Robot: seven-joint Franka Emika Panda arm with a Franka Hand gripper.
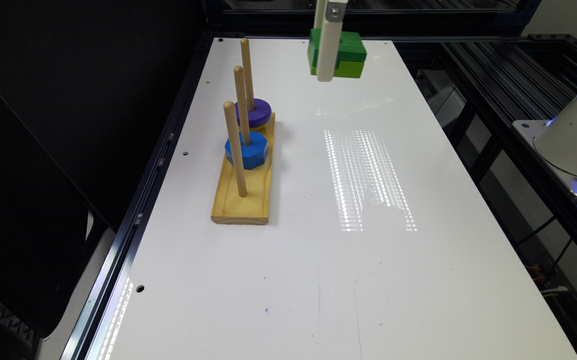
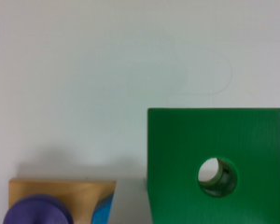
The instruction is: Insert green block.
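Holding the green block [image 1: 350,56] up in the air, your gripper [image 1: 328,75] hung over the far end of the table [image 1: 368,260]. One white finger crossed the front of the block in the exterior view, so the fingers looked clamped on its sides, and the block sat well above the table top. In the wrist view the block [image 2: 186,154] lay flat, with its round hole pointing straight down, and you could see right through it. That hole had to line up with a peg. The wooden base [image 1: 243,200] lay well apart from the block, toward the exterior view's left and nearer the camera. Three pegs stood upright on it in a row. The far peg [image 1: 247,70] had the purple ring [image 1: 255,114] on it. The middle peg [image 1: 241,100] had the blue block [image 1: 248,150] on it. The near peg [image 1: 234,145] had nothing on it, so I think that one was for the green block. You would have needed to carry the block across to that peg, keep it flat, and set the hole right over the peg's tip before lowering it.
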